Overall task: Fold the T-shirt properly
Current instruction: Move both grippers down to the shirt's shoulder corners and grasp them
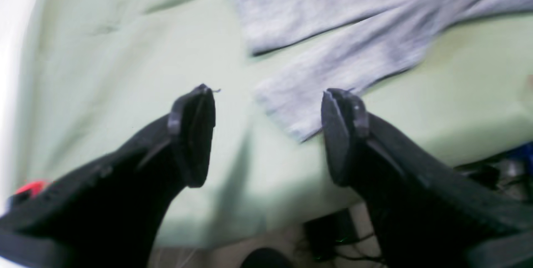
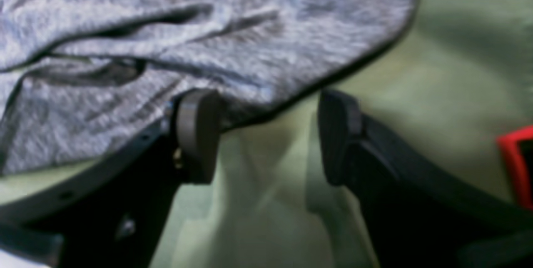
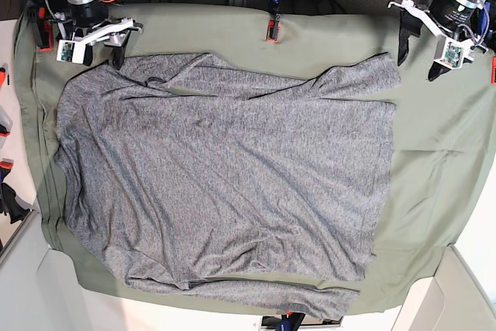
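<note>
Across the middle of the base view, the heather-grey T-shirt (image 3: 225, 168) lies spread over the olive-green cloth sheet (image 3: 434, 153), rumpled along its upper edge, with one long sleeve folded along the lower edge. At the upper right of that view the left gripper (image 3: 418, 58) hangs just beyond a sleeve end; its wrist view shows the jaws spread wide with nothing between them, the sleeve cuff (image 1: 291, 113) lying on the sheet beyond the fingertips. At the upper left the right gripper (image 3: 99, 56) also stands spread, one fingertip (image 2: 195, 134) at the shirt's edge, gripping nothing.
</note>
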### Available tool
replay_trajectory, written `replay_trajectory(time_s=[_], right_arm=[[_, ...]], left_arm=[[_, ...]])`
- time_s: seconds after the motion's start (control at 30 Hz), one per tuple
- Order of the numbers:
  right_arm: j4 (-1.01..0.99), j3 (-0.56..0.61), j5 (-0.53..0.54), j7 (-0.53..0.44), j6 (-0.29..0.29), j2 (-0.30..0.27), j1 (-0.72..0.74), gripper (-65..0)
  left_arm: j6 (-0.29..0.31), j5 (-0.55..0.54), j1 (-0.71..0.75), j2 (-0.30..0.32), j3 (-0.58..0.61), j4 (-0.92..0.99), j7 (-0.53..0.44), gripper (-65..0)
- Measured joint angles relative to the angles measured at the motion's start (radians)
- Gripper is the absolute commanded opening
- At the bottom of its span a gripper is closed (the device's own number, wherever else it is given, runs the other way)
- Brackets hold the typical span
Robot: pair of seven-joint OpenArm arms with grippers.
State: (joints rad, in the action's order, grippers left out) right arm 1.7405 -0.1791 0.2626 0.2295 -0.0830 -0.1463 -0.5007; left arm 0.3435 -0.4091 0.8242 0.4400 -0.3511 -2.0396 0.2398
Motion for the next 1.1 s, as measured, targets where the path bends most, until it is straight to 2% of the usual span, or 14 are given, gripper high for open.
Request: replay_trajectory(time_s=[0.07,0.3,0.8,0.83,0.9,0.93,0.97,1.03,1.07,1.1], right_arm=[[-0.016,0.000,-0.004,-0.008,0.000,0.023,0.019,-27.8],[-0.050,-0.002,-0.005,-0.027,0.000,0.074,0.055,-27.8],[-0.050,-0.002,-0.024,-0.030,0.000,0.081,0.055,-28.2],[-0.050,-0.002,-0.024,-0.030,0.000,0.084,0.055,-29.6],[-0.050,-0.002,-0.024,-0.030,0.001,0.083,0.056,-37.9],[-0.050,-0.003,-0.023,-0.026,0.001,0.083,0.058,-43.4],[-0.051,-0.003,-0.027,-0.023,0.001,0.083,0.058,-49.1],[-0.052,-0.003,-0.052,-0.026,-0.003,0.084,0.058,-59.5],[-0.052,-0.003,-0.077,-0.028,-0.027,0.085,0.058,-64.7],[-0.052,-0.003,-0.089,-0.028,-0.034,0.087,0.060,-65.0]], left_arm=[[0.015,-0.027,-0.019,-0.003,0.028,0.011,0.000,-22.8],[0.015,-0.024,-0.097,-0.006,0.103,0.174,0.011,-22.8],[0.013,-0.004,-0.232,-0.016,0.182,0.360,-0.031,-23.0],[0.013,-0.003,-0.232,-0.018,0.182,0.360,-0.032,-23.1],[0.013,0.024,-0.232,-0.019,0.182,0.360,-0.046,-23.5],[0.015,0.045,-0.232,-0.020,0.182,0.361,-0.059,-26.6],[0.032,0.072,-0.232,-0.020,0.183,0.363,-0.074,-33.7],[0.080,0.105,-0.231,-0.019,0.184,0.363,-0.090,-53.1],[0.085,0.105,-0.231,-0.021,0.187,0.363,-0.092,-61.2],[0.085,0.105,-0.231,-0.023,0.187,0.363,-0.095,-65.0]])
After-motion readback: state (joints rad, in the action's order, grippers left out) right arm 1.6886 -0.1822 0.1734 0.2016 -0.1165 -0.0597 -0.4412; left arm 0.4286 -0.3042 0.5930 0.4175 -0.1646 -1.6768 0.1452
